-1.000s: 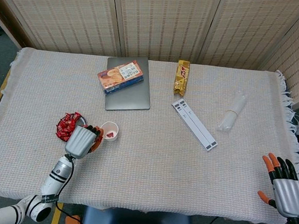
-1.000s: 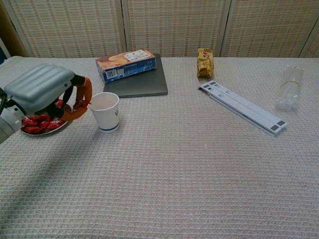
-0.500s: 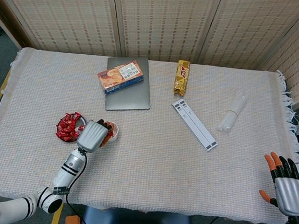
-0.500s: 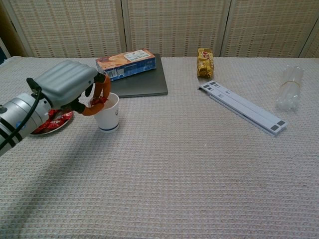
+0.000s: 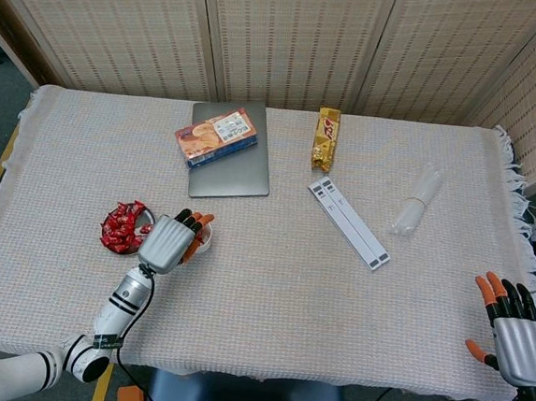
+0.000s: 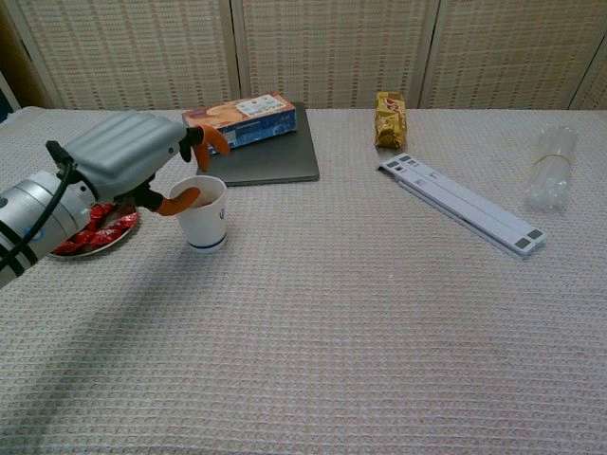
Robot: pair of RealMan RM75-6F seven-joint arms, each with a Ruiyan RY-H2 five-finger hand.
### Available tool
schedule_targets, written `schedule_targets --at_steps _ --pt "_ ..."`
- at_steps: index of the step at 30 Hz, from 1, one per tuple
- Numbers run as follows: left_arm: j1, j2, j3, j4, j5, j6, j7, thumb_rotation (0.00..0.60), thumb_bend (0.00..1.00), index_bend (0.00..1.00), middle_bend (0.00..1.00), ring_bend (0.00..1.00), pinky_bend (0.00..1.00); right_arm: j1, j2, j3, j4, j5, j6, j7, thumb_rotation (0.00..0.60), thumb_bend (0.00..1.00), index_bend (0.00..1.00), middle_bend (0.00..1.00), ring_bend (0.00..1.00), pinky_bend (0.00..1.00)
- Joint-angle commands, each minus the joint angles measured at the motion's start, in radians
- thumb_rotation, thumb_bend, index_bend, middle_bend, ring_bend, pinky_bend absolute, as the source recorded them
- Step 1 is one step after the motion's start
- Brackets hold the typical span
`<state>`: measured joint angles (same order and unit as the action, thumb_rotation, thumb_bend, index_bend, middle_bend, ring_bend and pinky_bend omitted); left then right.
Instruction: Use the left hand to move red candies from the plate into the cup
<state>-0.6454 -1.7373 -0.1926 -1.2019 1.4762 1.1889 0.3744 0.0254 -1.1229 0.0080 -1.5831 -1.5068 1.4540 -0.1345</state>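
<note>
Fingers of the left hand (image 6: 128, 163) are spread apart above the white cup (image 6: 202, 212), and nothing is held in them; one orange fingertip is seen at the cup's rim. Red candies (image 5: 122, 224) are heaped on the plate (image 6: 87, 245), just beside the cup. The right hand (image 5: 517, 337) is held open and empty at the table's near right corner.
</note>
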Motion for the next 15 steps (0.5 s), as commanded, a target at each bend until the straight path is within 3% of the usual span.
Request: schedule_targets --at_steps 1,7,15 --pt "0.018 0.059 0.009 -0.068 -0.032 -0.027 -0.045 0.6 0.42 0.16 0.28 0.29 1.0 0.001 0.0 -0.001 0.0 0.0 -0.002 -0.001 0.6 0.06 0.0 0.0 0.0 0.0" --pt "0.052 0.171 0.066 -0.177 -0.057 -0.078 -0.065 0.6 0.41 0.0 0.11 0.16 1.0 0.004 -0.002 -0.003 -0.002 0.0 -0.01 -0.01 0.6 0.06 0.0 0.0 0.0 0.0" --pt "0.051 0.132 0.085 -0.135 -0.02 -0.046 -0.074 0.6 0.4 0.0 0.09 0.14 1.0 0.004 -0.012 -0.012 0.005 -0.012 -0.012 -0.016 0.6 0.06 0.0 0.0 0.0 0.0"
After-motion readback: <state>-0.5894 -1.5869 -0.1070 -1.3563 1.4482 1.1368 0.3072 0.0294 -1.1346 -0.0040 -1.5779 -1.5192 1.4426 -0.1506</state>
